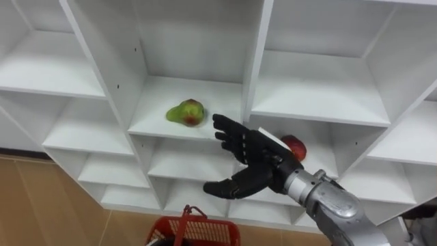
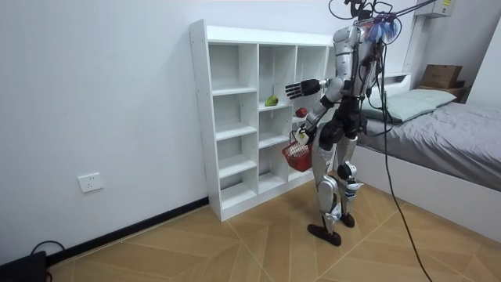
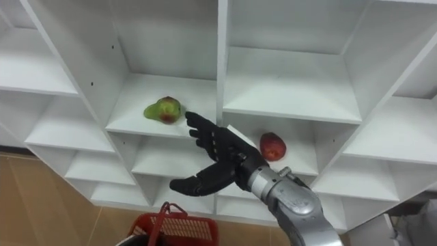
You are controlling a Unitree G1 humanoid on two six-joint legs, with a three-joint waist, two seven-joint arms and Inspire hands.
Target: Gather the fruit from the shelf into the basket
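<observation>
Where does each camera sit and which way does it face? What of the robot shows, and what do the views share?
Left eye view: on the head, facing down at the shelf unit; open right hand stretched toward the pear.
Right eye view: beside it, same aim; same hand, apple, red basket.
Room view: in the room, facing the shelf unit; whole robot standing, left hand at the basket.
Shared: shelf unit, pear, apple, basket, right hand.

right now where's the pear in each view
Left eye view: pear on a shelf left of centre, just up-left of the open right hand.
Right eye view: pear on the same shelf, further left in the picture.
Room view: small green spot in the closet, middle column.
Shared landmark: the red apple, one compartment right and lower.
</observation>
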